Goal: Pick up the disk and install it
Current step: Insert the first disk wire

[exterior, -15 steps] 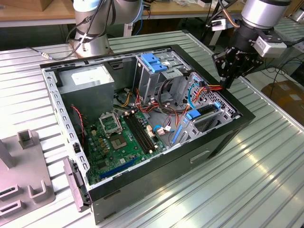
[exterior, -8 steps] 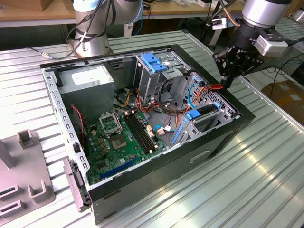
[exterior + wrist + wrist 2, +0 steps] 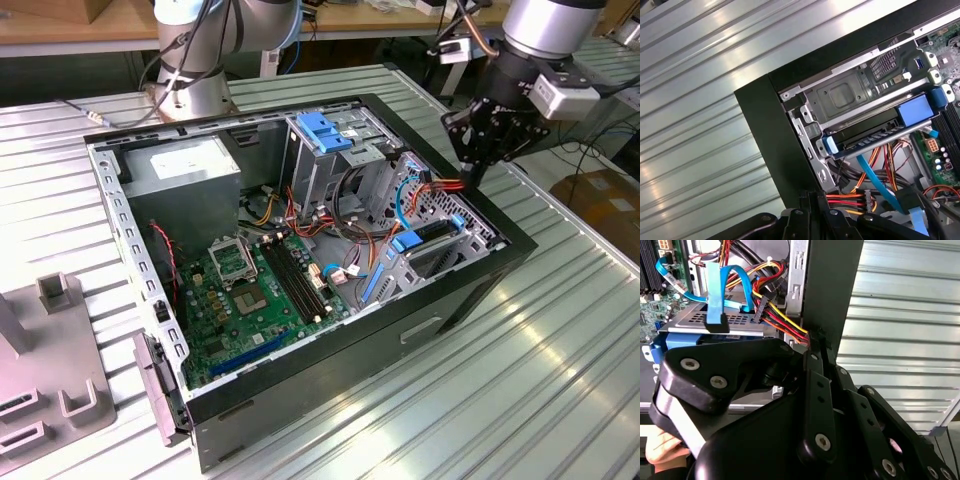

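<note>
Desk point(image 3: 560, 380), ribbed metal, carries the open case point(image 3: 330, 370), lying on its side. The disk point(image 3: 437, 232) sits in the corner bay on the exterior view's right, level in its slot, with the blue frame tabs showing at both ends. In the first wrist view the disk point(image 3: 875, 140) lies under a grey metal bracket point(image 3: 850, 97), dark edge outward. Handling judgement: rigid metal body, moderately heavy for its size, smooth faces likely slippery. It is shock-sensitive, so no drops or knocks. Best hold is across the two long edges on the blue frame, clear of the label face and the connector end. A blue data cable point(image 3: 875, 175) and a red, yellow and black power bundle point(image 3: 850, 200) run just beside the bay, so there is a snag risk at that end. Gripper point(image 3: 470, 172) hangs beyond the disk, over the case's far wall. In both wrist views the gripper point(image 3: 810, 197) point(image 3: 815, 342) reads as clenched, tips drawn together at the wall's rim, the power bundle apparently caught between them. It is apart from the disk.
</note>
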`<state>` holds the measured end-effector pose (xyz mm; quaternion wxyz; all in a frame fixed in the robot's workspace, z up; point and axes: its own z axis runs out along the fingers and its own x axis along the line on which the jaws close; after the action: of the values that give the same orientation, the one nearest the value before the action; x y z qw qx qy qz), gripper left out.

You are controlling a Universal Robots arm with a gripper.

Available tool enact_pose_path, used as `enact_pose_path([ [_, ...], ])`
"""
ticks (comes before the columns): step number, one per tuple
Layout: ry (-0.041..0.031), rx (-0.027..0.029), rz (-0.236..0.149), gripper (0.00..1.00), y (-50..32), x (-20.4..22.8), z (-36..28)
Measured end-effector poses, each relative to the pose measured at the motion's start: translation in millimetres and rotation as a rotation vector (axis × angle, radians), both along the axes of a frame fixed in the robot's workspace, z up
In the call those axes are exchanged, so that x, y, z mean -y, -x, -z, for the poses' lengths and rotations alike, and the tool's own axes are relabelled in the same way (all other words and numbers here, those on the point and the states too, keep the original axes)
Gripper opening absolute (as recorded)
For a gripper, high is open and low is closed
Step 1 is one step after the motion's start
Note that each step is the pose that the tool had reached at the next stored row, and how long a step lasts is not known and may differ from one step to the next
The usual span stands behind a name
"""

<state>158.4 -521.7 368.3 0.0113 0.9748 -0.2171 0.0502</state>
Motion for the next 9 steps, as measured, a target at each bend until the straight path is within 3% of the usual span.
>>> enact_pose_path([
  [2,-0.0001,0.0,0.003,0.16,6.9,0.0,0.0],
  [9,0.0032,0.0,0.059,0.16,7.9,0.0,0.0],
])
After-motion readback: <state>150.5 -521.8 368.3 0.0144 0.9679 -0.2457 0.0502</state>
